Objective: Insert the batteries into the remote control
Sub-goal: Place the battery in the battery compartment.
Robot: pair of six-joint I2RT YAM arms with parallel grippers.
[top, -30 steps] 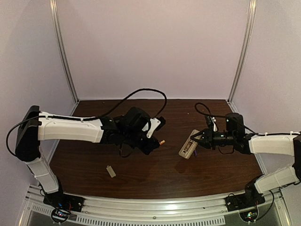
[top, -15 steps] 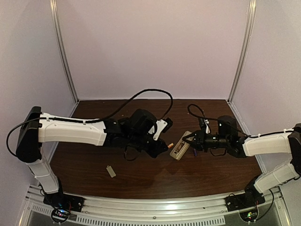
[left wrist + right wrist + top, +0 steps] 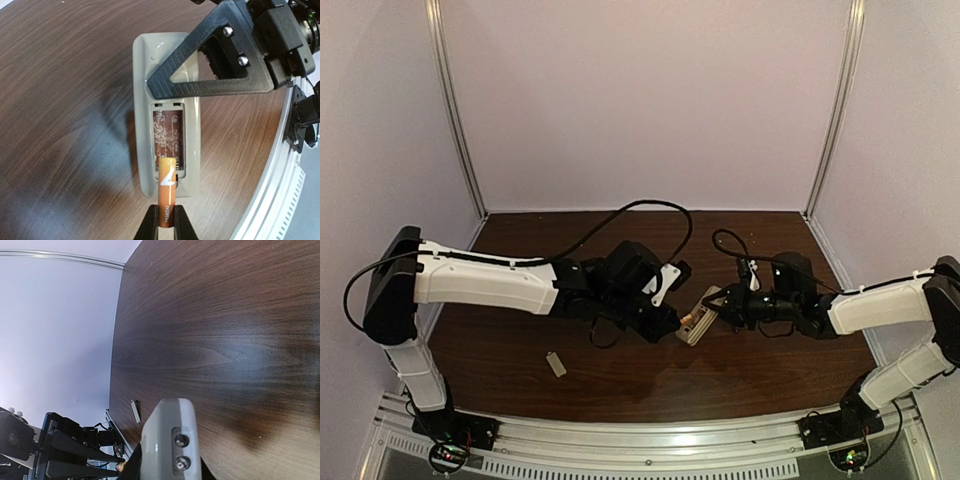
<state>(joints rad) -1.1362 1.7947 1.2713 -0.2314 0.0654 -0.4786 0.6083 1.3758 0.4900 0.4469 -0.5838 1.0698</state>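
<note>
Both arms are drawing closer together than a second ago, and they are now meeting over the middle of the counter (image 3: pixel 750 375). Toward the near-left corner, a small grey cover (image 3: pixel 556 364) is lying flat, well apart from them. At centre, the left claw (image 3: pixel 165 226) is pinching narrowly on the rear end of an orange battery (image 3: pixel 167 190), whose front end is reaching over one end of the open bay (image 3: pixel 167 132). The right claw (image 3: pixel 713 306) is clamping the remote control (image 3: pixel 142 140), holding it back-up above the counter. Insertion seems to be starting; next, the battery likely needs lining up with the bay and pressing down flat.
</note>
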